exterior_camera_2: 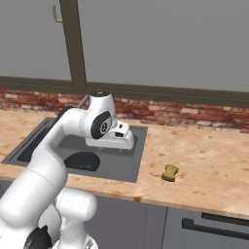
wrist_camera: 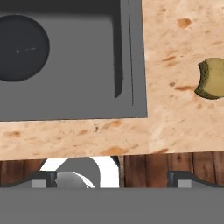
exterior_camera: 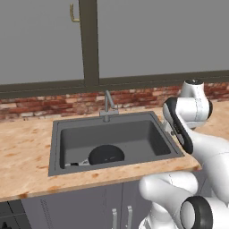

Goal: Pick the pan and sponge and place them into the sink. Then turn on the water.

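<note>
The black pan (exterior_camera: 106, 155) lies flat on the floor of the dark grey sink (exterior_camera: 55, 147), near its front; it also shows as the pan (exterior_camera_2: 81, 161) and the pan (wrist_camera: 19, 48). The yellow-olive sponge (exterior_camera_2: 169, 172) rests on the counter to the right of the sink (exterior_camera_2: 139, 154), and the sponge (wrist_camera: 212, 78) sits at the right edge of the hand view. My gripper (wrist_camera: 113, 179) is open and empty, hovering above the sink's right part between pan and sponge. The faucet (exterior_camera: 107, 105) stands at the back rim; no water is in view.
A speckled wooden counter (exterior_camera_2: 209, 160) runs on both sides of the sink, with a brick backsplash (exterior_camera: 44, 105) and a window behind. Cabinet fronts and a drawer handle (exterior_camera_2: 214, 228) lie below the counter's front edge. My own arm (exterior_camera: 188, 129) stands over the sink's right rim.
</note>
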Motion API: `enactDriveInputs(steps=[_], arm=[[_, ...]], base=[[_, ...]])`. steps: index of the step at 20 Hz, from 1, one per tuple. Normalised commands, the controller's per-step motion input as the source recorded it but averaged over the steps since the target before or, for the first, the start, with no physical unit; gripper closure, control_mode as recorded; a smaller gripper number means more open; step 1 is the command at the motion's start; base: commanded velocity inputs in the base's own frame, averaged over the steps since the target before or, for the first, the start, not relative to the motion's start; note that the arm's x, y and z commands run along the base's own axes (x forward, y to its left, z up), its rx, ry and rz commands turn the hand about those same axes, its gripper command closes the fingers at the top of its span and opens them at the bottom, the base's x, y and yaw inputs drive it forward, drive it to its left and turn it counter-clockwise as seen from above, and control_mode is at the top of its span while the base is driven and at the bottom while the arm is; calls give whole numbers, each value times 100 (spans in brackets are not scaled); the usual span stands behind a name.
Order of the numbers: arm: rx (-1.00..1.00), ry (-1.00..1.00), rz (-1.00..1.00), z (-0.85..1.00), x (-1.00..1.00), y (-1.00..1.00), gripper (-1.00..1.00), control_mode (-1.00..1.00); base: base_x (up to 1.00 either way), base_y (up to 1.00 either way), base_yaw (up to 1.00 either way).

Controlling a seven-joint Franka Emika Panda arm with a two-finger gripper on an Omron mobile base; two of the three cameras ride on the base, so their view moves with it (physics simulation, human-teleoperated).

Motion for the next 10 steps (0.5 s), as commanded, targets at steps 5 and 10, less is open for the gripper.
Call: enactDriveInputs(steps=[5,10], arm=[[0,3,-7,3,1,-31,-100,-100],[0,4,-7,0,2,-33,-100,-100]], base=[[0,0,0],[0,0,0]])
